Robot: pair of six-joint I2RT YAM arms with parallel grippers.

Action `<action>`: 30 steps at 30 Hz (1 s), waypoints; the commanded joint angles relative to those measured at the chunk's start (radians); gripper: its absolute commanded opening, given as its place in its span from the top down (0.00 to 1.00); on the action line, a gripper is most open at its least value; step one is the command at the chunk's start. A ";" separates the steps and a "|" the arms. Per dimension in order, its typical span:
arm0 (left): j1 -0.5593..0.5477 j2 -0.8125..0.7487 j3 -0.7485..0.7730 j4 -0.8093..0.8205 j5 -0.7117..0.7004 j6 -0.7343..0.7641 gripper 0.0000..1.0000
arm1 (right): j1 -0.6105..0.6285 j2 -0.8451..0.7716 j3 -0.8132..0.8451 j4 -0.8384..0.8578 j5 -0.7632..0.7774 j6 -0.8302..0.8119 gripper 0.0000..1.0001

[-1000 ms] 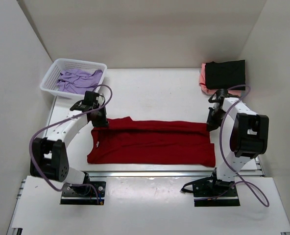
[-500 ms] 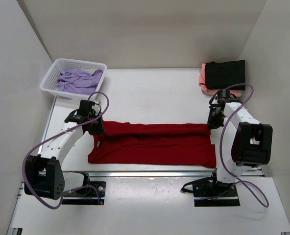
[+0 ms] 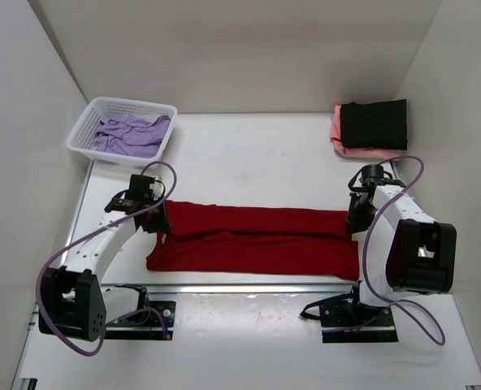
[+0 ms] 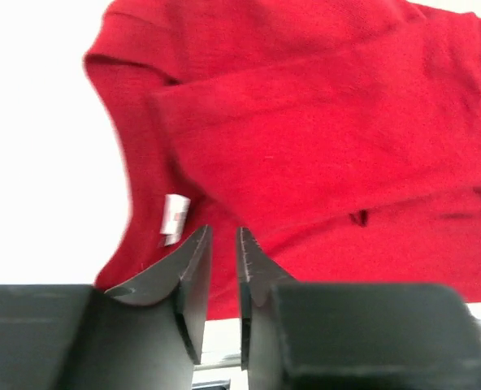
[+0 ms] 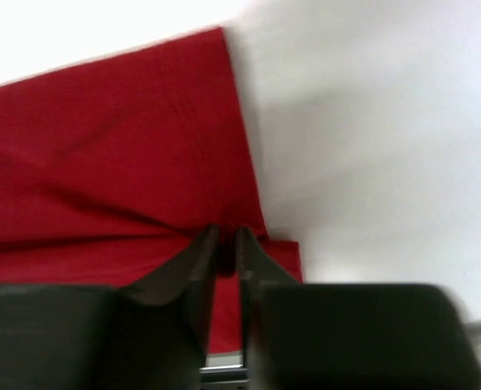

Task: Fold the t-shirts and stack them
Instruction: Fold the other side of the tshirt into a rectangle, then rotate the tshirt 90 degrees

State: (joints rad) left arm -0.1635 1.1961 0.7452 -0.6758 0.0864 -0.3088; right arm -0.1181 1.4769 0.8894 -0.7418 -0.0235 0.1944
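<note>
Red t-shirt (image 3: 257, 240): it lies flat on the near part of the table (image 3: 257, 154), just beyond the arms' bases.
Long axis: it runs left to right, along the table's near edge, so the shirt makes a long, low band.
Which way it points: the neck end is towards the left arm. A small white tag (image 4: 174, 218) shows there in the left wrist view. The straight hem end is towards the right arm.
Fold: the far long side is turned over onto the body as a second layer. The lower layer shows along the near edge and at the near right corner.
Left gripper (image 3: 162, 223): it sits over the neck end of the shirt, near the tag. In its own view the fingertips (image 4: 200, 244) stand a little apart above the cloth. Red fabric shows through the gap and nothing is pinched between them.
Right gripper (image 3: 353, 224): it is midway along the right end, at the near corner of the turned-over layer. Its fingers (image 5: 198, 248) are nearly together with a bit of red cloth between the tips, and creases run in towards them. This view is blurred.
Basket (image 3: 131, 101): white mesh, at the far left corner of the table, with a crumpled lavender t-shirt (image 3: 131, 134) inside.
Stack: at the far right corner a folded black t-shirt (image 3: 374, 123) lies on top of a salmon pink t-shirt (image 3: 335, 126), well apart from the red one.
</note>
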 commanded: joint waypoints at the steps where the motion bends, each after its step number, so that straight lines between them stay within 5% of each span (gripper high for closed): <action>1: 0.033 -0.069 0.002 -0.018 -0.085 -0.024 0.70 | -0.008 -0.061 0.008 -0.033 0.094 0.030 0.85; 3: 0.018 -0.096 0.032 -0.002 -0.140 -0.032 0.56 | -0.012 -0.075 0.029 -0.042 0.099 0.039 0.77; 6: 0.009 -0.116 0.068 0.034 -0.151 -0.033 0.61 | 0.006 -0.069 0.104 -0.042 0.089 0.027 0.61; 10: -0.053 -0.060 0.092 0.074 -0.131 -0.053 0.73 | 0.055 -0.011 0.161 0.017 0.001 -0.012 0.63; 12: -0.106 -0.011 0.088 0.108 -0.126 -0.094 0.76 | 0.083 0.034 0.183 0.062 -0.051 -0.030 0.71; 19: -0.245 0.307 0.105 0.143 -0.171 -0.288 0.88 | 0.190 0.252 0.273 0.104 -0.076 -0.007 0.75; 23: -0.289 0.503 0.212 0.105 -0.212 -0.378 0.98 | 0.212 0.307 0.231 0.081 -0.053 0.066 0.76; 30: -0.306 0.799 0.529 0.075 -0.149 -0.421 0.99 | 0.262 0.258 0.084 0.073 -0.015 0.244 0.76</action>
State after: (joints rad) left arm -0.4667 1.8576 1.1927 -0.6609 -0.0967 -0.6670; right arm 0.1097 1.7554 1.0832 -0.6361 -0.0624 0.3279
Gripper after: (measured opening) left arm 0.026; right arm 0.241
